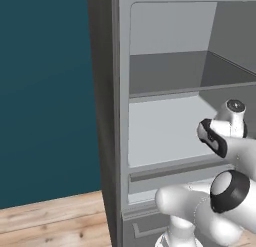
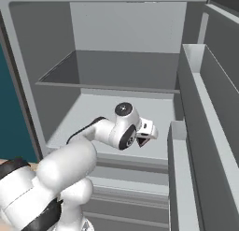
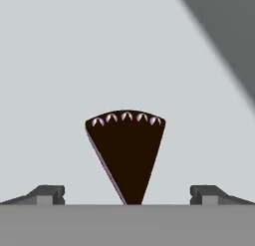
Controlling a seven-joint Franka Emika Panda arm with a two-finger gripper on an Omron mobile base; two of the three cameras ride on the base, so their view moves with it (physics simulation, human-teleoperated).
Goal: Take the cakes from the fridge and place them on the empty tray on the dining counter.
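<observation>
The fridge (image 1: 119,91) stands open, and my arm reaches over its pale grey middle shelf (image 2: 88,118). In the hand view a dark chocolate wedge cake (image 3: 127,150) with small pale dots along its wide edge lies on that shelf, pointed end toward me. My gripper (image 3: 127,192) is open, one fingertip (image 3: 50,193) on each side of the wedge's tip and well apart from it. From the right base view the gripper (image 2: 148,134) points down at the shelf's right part. The tray and the dining counter are out of view.
An upper shelf (image 2: 116,71) lies above the hand. The open fridge door with its bins (image 2: 205,108) stands close on the right. A teal wall (image 1: 45,91) and wooden floor (image 1: 50,221) lie left of the fridge.
</observation>
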